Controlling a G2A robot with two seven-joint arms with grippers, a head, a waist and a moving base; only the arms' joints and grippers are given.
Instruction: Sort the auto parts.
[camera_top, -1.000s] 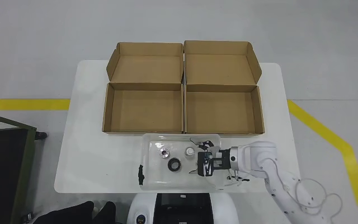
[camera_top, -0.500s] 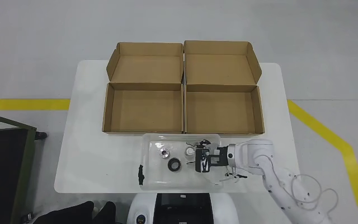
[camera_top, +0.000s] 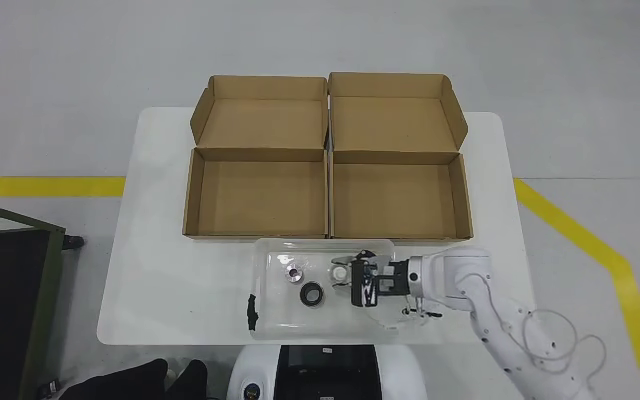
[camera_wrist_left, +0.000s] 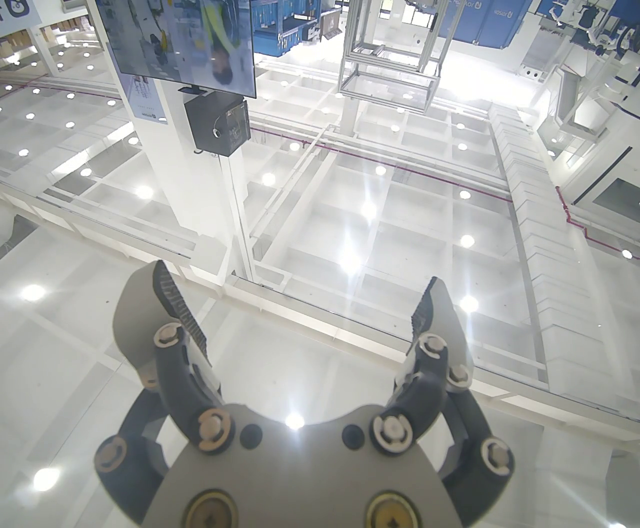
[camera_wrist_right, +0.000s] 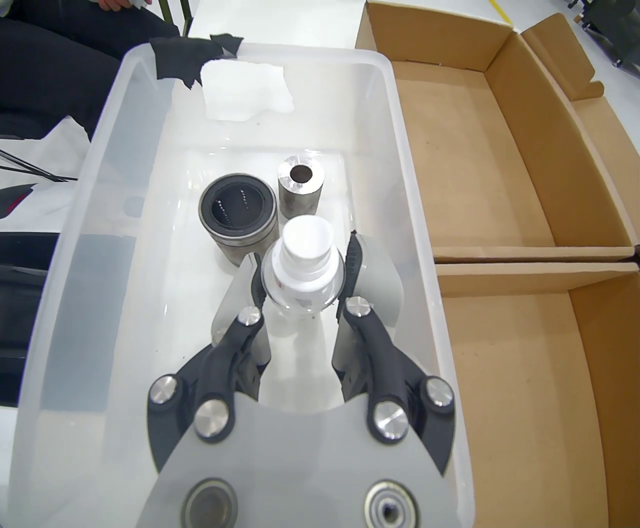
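Observation:
A clear plastic bin (camera_top: 262, 300) (camera_wrist_right: 410, 210) stands at the table's front edge. In it are a black ring bearing (camera_top: 312, 295) (camera_wrist_right: 237, 212), a grey metal sleeve (camera_top: 293, 272) (camera_wrist_right: 300, 187) and a small clear bottle with a white cap (camera_top: 341, 270) (camera_wrist_right: 305, 265). My right gripper (camera_top: 353, 279) (camera_wrist_right: 304, 250) is above the bin, shut on the bottle, one finger on each side of its body. The bottle stands upright beside the bearing. My left gripper (camera_wrist_left: 297, 280) is open and holds nothing, pointing up at the ceiling.
Two open cardboard boxes (camera_top: 257, 195) (camera_top: 398, 198) sit side by side behind the bin, flaps raised at the back. In the right wrist view both boxes (camera_wrist_right: 480, 165) (camera_wrist_right: 525, 380) lie right against the bin's long wall. Black tape (camera_top: 251, 312) (camera_wrist_right: 185, 52) marks the bin's left end.
My right gripper slid leftward above the bin to the bottle and now holds it between its fingers. The other parts have not moved.

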